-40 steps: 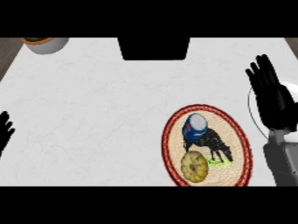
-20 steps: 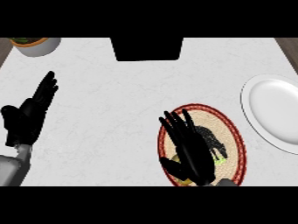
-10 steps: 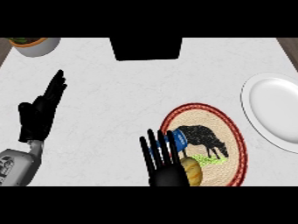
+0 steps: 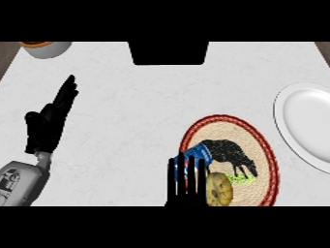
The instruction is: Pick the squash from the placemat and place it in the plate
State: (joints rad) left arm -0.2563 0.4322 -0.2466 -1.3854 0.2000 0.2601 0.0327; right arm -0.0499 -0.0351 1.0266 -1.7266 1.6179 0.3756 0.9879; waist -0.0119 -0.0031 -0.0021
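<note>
The squash point(image 4: 218, 189), round, ribbed and pale yellow, lies at the near edge of the round woven placemat point(image 4: 257, 140), which has a red rim and a black animal printed on it. My right hand point(image 4: 187, 181) rises from the lower edge just left of the squash, fingers straight and pointing away, over the mat's left side. Whether it touches the squash cannot be told. The white plate point(image 4: 311, 127) lies empty at the right edge. My left hand point(image 4: 50, 121) rests open at the left, fingers up.
A grey plant pot with an orange rim sits at the far left corner. A black block point(image 4: 169, 52) stands at the far middle edge. Dark wooden floor shows past both far corners of the white counter point(image 4: 139, 106).
My right hand has drawn back toward the lower edge, uncovering the mat's animal print and ending left of the squash. My left hand rose and stays upright at the left.
</note>
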